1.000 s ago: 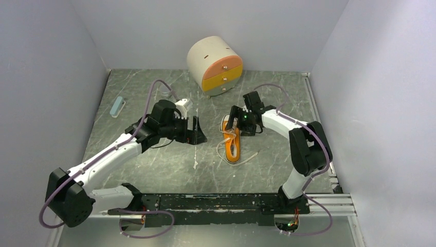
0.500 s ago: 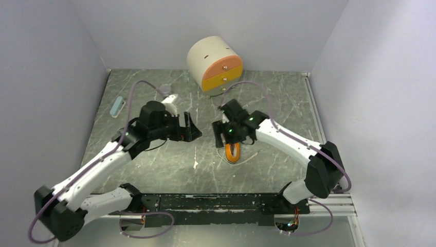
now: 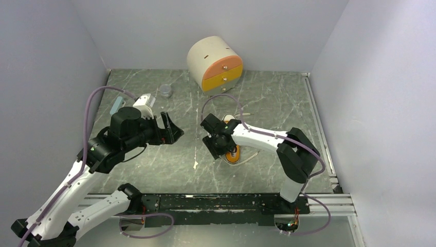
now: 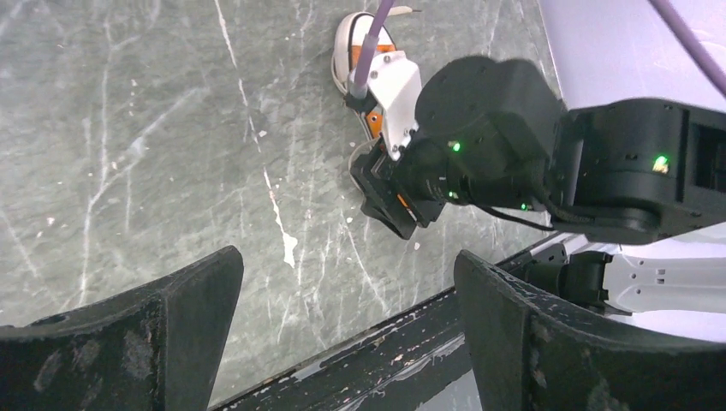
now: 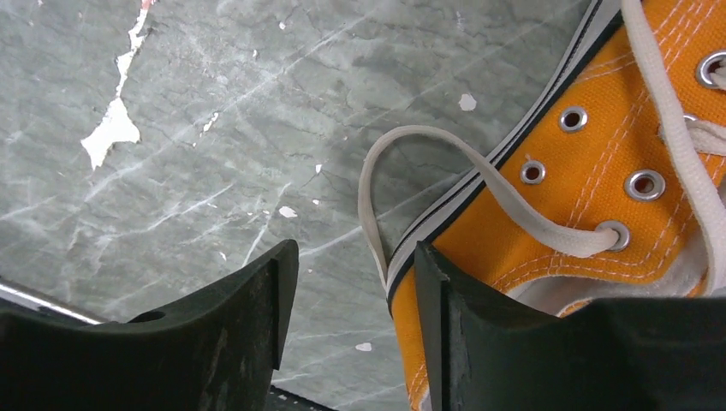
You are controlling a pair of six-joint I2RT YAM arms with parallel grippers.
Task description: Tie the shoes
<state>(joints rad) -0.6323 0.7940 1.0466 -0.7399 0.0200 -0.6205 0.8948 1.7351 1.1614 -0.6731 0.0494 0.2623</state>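
The orange shoe (image 5: 599, 171) with white laces lies on the grey table. In the top view only a sliver of the shoe (image 3: 234, 154) shows under my right arm. A lace loop (image 5: 373, 184) runs from an eyelet out over the table and back down between my right fingers. My right gripper (image 5: 351, 317) hangs low at the shoe's left side, jaws partly apart, one finger (image 5: 441, 325) against the orange side wall. Nothing is pinched. My left gripper (image 3: 172, 131) hovers wide open to the left, well away from the shoe (image 4: 349, 34).
A white round drawer unit (image 3: 216, 64) with orange and yellow fronts stands at the back. A small grey disc (image 3: 165, 90) lies at the back left. The black rail (image 3: 221, 201) runs along the near edge. A white chip (image 3: 196, 164) marks the table.
My right gripper has swung left and down to the shoe's left side, and its jaws have narrowed. My left arm has drawn back to the left, still open.
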